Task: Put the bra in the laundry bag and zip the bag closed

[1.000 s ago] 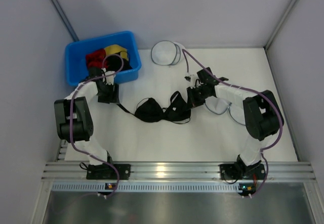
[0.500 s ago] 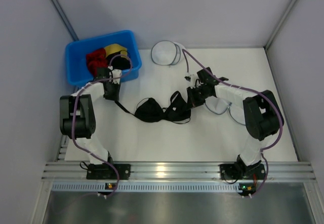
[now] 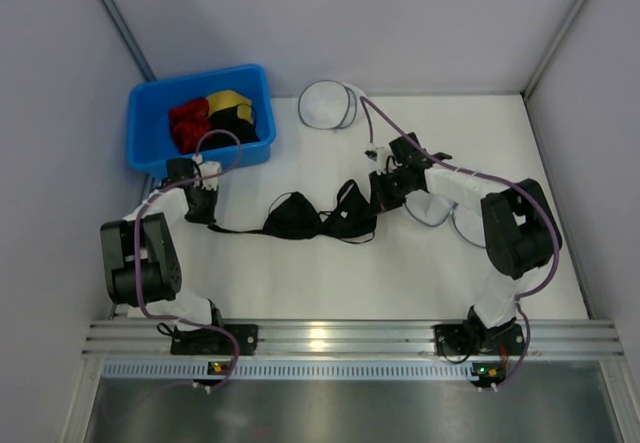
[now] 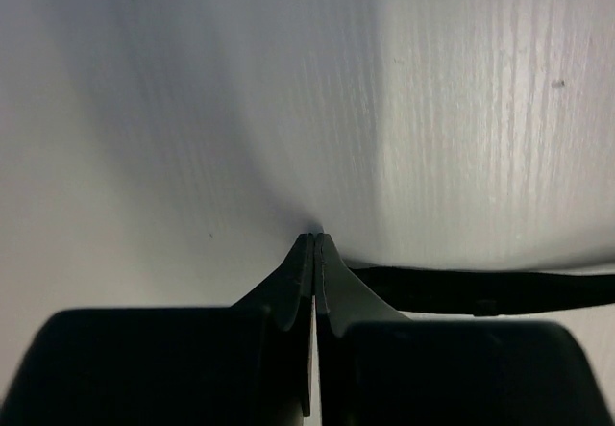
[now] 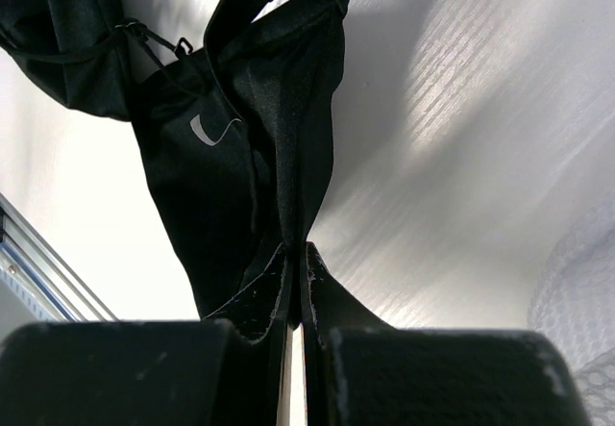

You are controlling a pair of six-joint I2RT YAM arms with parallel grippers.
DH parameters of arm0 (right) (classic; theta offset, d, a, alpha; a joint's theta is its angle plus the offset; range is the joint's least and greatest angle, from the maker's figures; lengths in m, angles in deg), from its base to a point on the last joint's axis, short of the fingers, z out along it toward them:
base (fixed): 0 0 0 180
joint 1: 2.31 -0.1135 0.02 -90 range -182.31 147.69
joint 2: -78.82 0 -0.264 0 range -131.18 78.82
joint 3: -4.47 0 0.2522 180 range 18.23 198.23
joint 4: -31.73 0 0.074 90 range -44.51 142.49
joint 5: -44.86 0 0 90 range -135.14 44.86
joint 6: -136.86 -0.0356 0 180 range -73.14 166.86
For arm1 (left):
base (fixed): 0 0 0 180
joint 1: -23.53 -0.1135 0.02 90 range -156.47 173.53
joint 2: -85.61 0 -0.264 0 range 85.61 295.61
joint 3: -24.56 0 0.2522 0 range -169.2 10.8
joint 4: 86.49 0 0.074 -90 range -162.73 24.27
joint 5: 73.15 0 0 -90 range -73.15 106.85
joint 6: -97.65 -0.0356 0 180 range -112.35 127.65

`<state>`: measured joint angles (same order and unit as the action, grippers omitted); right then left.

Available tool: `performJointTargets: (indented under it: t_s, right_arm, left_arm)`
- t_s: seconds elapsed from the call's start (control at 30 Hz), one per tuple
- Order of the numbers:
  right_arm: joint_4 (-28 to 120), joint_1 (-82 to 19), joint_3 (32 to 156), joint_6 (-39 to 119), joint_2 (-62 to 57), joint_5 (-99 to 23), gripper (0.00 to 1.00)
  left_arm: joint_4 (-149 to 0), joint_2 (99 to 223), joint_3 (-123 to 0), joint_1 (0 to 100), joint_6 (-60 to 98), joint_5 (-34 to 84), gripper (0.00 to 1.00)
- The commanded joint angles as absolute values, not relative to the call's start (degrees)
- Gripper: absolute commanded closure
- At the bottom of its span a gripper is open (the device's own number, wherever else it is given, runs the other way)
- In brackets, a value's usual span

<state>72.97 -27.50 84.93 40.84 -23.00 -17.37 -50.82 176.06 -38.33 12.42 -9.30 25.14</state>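
Black bra (image 5: 240, 157) within right gripper (image 5: 296, 251)

The black bra (image 3: 310, 219) lies spread flat; the mesh laundry bag (image 3: 437, 212), seemingly open, lies beside it.

No letters, words or numerals are legible in any view.

One sign noted, in the right wrist view: a small pale grey curved mark (image 5: 205, 130), shaped like a short tick or swoosh. It is printed on the black fabric of the bra (image 5: 235, 205), on the panel just left of the central fold and below the thin strap hardware. It has the look of a maker's logo, but which brand cannot be told.

In the top view the mark is only a small white spot.
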Motion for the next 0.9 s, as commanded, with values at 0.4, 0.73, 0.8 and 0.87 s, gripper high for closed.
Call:
performJointTargets:
  t_s: [0.4, 0.73, 0.8, 0.87]
  right_arm:
    - [70.98, -27.36, 84.68, 40.79, -19.44, -16.14, 1.00]
    - [70.71, -28.23, 85.12, 40.97, -20.32, -15.44, 1.00]
    - [70.62, -28.32, 85.12, 40.97, -20.50, -15.44, 1.00]
    - [70.54, -28.41, 85.20, 41.14, -20.67, -15.26, 1.00]
  left_arm:
    - [-38.02, 148.47, -33.50, 11.93, -21.36, 46.27, 1.00]
    - [-36.87, 150.19, -43.33, 19.30, -17.76, 58.77, 1.00]
    - [-40.02, 151.52, -44.48, 23.06, -15.92, 57.38, 1.00]
    - [-44.05, 152.93, -44.93, 29.82, -14.24, 55.09, 1.00]
